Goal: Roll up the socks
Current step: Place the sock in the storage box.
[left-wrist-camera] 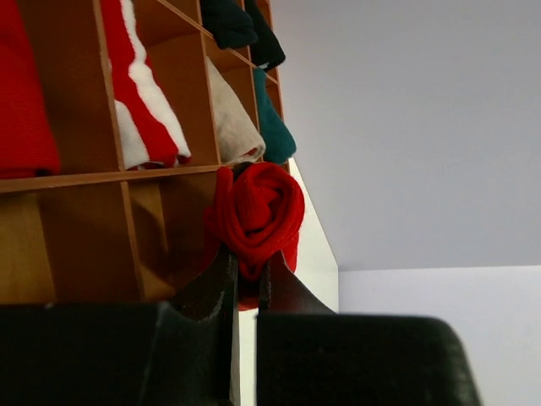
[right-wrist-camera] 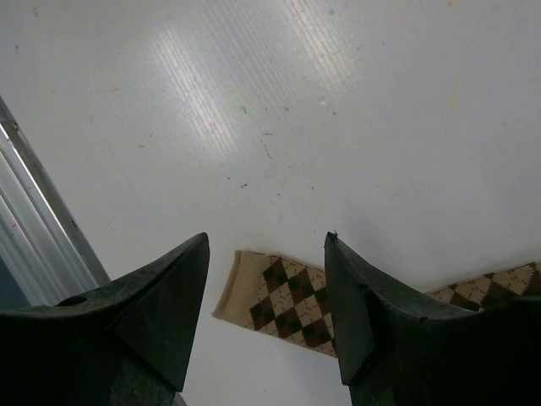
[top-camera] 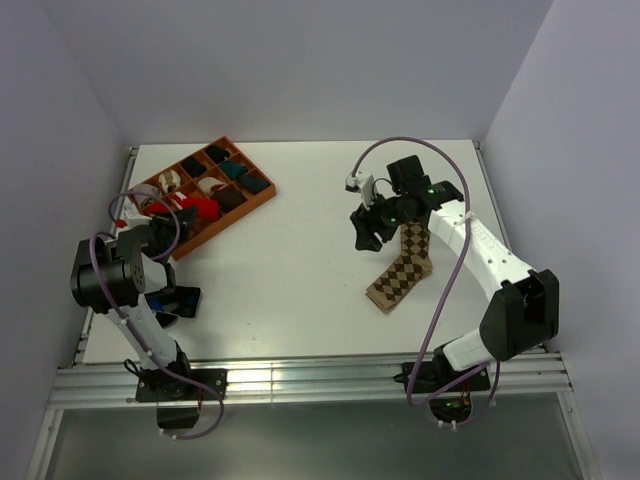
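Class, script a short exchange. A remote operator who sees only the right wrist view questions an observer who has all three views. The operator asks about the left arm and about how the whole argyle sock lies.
Operator: I see only the right gripper, open, and one end of the argyle sock. What is the left gripper doing?
Observer: The left gripper is shut on a red sock roll, right at the wooden tray.
Operator: Is the argyle sock rolled anywhere outside my view?
Observer: No. The top view shows it lying flat and full-length on the table, not rolled.
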